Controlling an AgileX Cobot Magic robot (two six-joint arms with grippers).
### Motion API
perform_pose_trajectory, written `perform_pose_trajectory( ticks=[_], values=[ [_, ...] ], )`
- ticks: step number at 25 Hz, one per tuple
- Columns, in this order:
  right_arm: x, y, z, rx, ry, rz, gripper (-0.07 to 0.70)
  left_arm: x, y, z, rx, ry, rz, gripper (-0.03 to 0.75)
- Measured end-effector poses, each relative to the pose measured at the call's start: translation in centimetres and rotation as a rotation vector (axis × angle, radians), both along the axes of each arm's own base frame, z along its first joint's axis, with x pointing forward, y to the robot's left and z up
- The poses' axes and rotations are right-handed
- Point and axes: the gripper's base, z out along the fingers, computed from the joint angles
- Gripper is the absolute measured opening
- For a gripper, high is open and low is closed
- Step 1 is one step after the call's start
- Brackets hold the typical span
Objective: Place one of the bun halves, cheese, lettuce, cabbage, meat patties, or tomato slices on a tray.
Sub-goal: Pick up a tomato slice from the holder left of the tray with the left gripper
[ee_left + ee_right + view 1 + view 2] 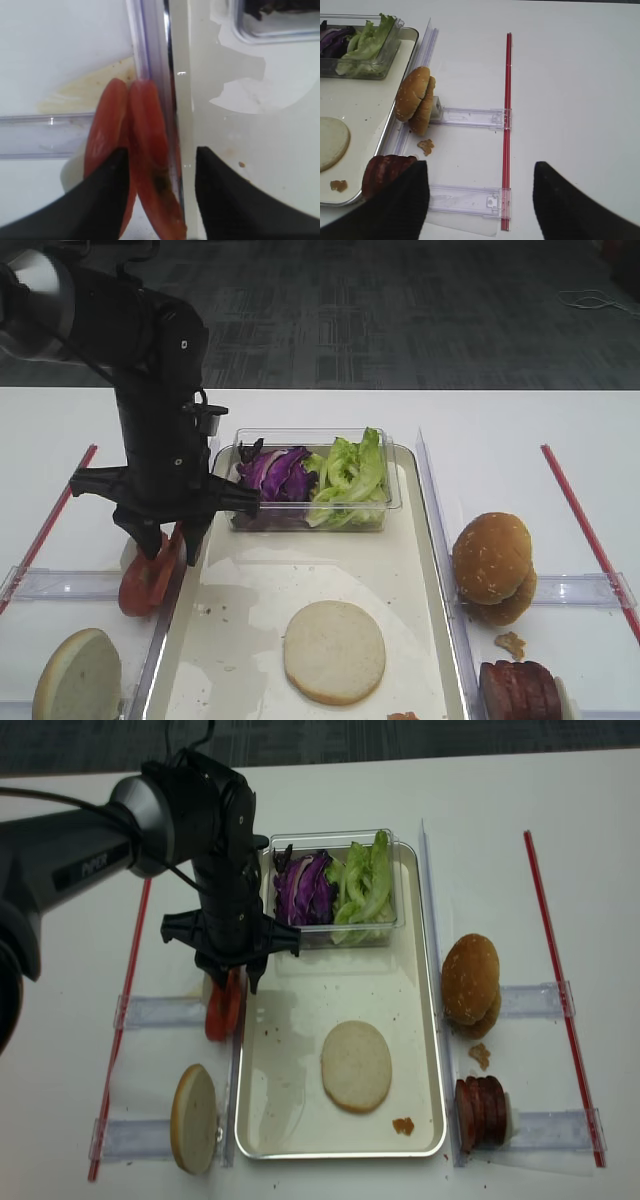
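Two upright tomato slices (150,140) lean together just outside the tray's (400,570) left rim. My left gripper (161,150) hangs over them, open, its jaws either side of the slice nearest the rim; the left finger touches it and the right finger stands apart. From overhead, this gripper (238,985) covers the slices' (222,1010) tops. One bun half (334,651) lies cut face up on the tray. My right gripper (481,170) is open and empty, raised clear of the meat patties (385,172). Lettuce (352,475) and cabbage (275,472) fill a clear box. No cheese is in view.
Seeded bun domes (492,560) stand right of the tray and another bun half (78,678) stands at the front left. Clear plastic holders (470,117) and red strips (508,100) lie on the white table. A crumb (425,146) lies near the domes.
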Motion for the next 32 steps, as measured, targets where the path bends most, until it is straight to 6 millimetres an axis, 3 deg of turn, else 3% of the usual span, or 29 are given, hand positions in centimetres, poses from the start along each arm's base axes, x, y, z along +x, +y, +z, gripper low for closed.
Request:
perform_pose_trajectory(
  ticks=[12,25,32],
  values=[
    [0.0,0.0,0.0,0.0,0.0,0.0,0.468,-0.04,0.16,0.01,0.017,0.004,0.003,0.095],
    [0.0,0.0,0.0,0.0,0.0,0.0,0.468,-0.12,0.2,0.02,0.022,0.013,0.001,0.014],
    [0.0,0.0,0.0,0.002,0.0,-0.001,0.468,-0.14,0.21,0.02,0.023,0.015,0.001,0.007]
  ],
)
